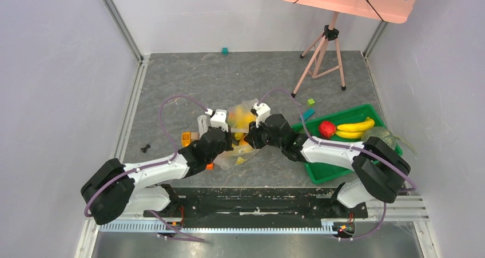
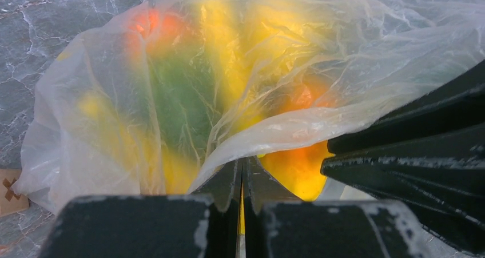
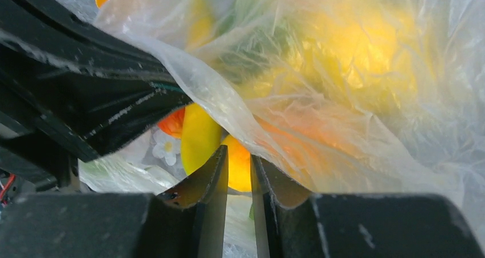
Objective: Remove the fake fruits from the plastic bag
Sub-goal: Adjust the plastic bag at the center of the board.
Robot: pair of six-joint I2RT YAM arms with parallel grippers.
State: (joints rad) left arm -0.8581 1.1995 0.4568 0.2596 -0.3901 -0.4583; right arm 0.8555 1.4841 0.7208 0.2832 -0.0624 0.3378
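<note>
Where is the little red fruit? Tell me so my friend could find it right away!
Find the rigid green plastic tray on the right side of the grey table. Near the middle of its back edge sits a small round glossy red toy fruit, just left of the curved yellow toy bananas. It alone is red and ball-shaped.

The plastic bag [image 2: 114, 98] is looking thin, crinkly and see-through, shining where light hits it. The fake fruits [image 3: 200, 135] inside are looking smooth and glossy. The right gripper [image 3: 238, 155] is showing matt black, scuffed white. The green tray [image 1: 320, 175] on the right is shining like smooth plastic.
</note>
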